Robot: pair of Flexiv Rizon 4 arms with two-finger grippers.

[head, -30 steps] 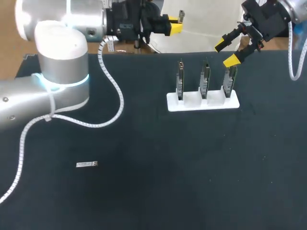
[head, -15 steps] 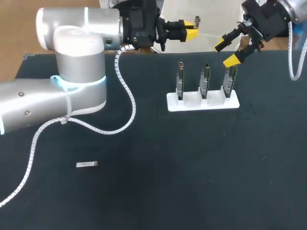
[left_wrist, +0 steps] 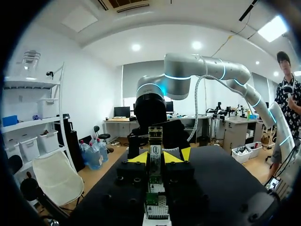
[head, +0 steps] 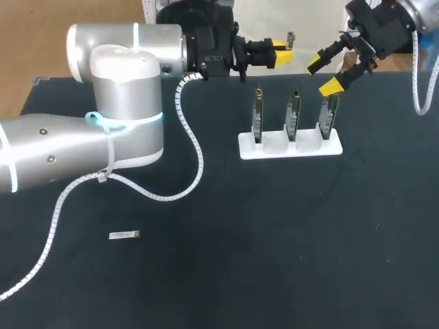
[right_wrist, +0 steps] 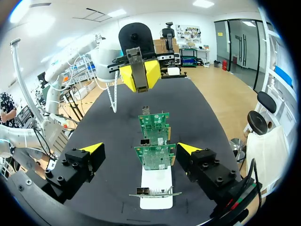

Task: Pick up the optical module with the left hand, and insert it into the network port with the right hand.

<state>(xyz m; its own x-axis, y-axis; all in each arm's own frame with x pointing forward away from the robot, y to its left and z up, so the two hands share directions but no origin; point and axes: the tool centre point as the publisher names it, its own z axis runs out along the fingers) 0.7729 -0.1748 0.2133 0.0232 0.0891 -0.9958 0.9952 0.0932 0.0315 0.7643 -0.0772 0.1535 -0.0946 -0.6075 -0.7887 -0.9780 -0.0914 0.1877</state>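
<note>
While the left gripper [head: 279,53] hangs over the far edge of the table [head: 226,274] pinching the optical module [right_wrist: 136,63] between its yellow tips, the right gripper [head: 323,75] sits spread wide above the rightmost network card [head: 328,115] in the white stand [head: 288,147] – clear of it – and a second silver module [head: 125,235] lies well apart on the table.

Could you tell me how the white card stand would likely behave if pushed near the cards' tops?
The stand looks like thin plastic with no visible fastening, so it would probably slide on the table. Its three cards rise tall over a narrow base, so it might tip instead.
</note>
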